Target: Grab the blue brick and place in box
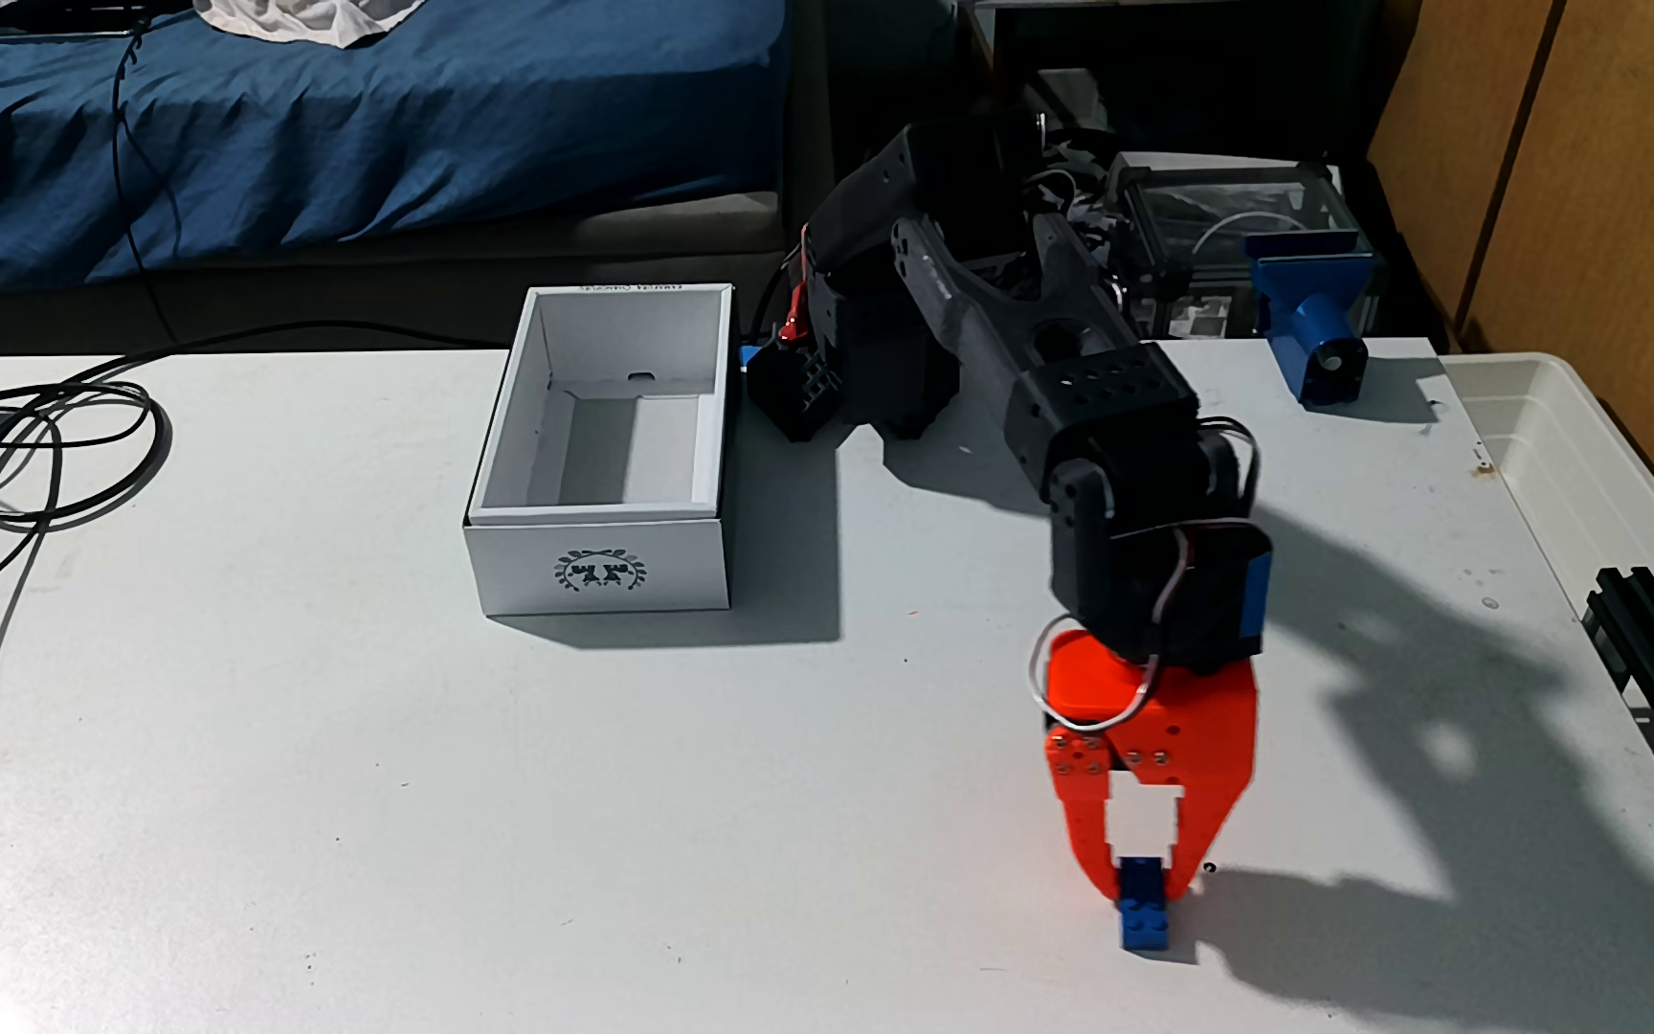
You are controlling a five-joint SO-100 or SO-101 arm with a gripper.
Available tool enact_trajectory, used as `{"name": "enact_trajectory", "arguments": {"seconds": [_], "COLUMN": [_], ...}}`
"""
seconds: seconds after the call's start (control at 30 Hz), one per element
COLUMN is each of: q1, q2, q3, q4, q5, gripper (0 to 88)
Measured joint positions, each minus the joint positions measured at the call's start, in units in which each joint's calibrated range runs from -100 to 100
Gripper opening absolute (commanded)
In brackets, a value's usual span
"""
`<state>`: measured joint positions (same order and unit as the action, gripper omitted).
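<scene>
Now tool (1144,888) down astride blue brick (1144,913)

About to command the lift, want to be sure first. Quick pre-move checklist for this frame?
1. Blue brick between the end effector fingertips: ok.
2. Firm grip on the brick: cannot tell; the fingers flank it closely, contact unclear.
3. Brick off the table: not ok, it looks still resting there.
4. Box open and empty: ok.
5. Path left to the box free of obstacles: ok.
6. Cables away from the route: ok, they lie beyond the box.
</scene>
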<state>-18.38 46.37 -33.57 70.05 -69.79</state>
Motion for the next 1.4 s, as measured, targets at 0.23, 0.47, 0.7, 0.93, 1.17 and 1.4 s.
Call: {"name": "enact_trajectory", "arguments": {"seconds": [0.23,0.47,0.7,0.93,1.17,1.4], "q1": [5.76,13.43,23.62,32.1,38.75,47.75], "q2": [-9.46,-21.28,-32.85,-45.1,-56.5,-64.61], "q3": [0.09,0.09,10.73,30.67,47.38,51.41], "q4": [15.28,27.4,28.72,28.72,28.72,28.72], "q5": [3.16,9.05,17.21,26.95,36.0,43.16], "gripper": [0.7,0.7,0.7,0.8,0.8,0.8]}}
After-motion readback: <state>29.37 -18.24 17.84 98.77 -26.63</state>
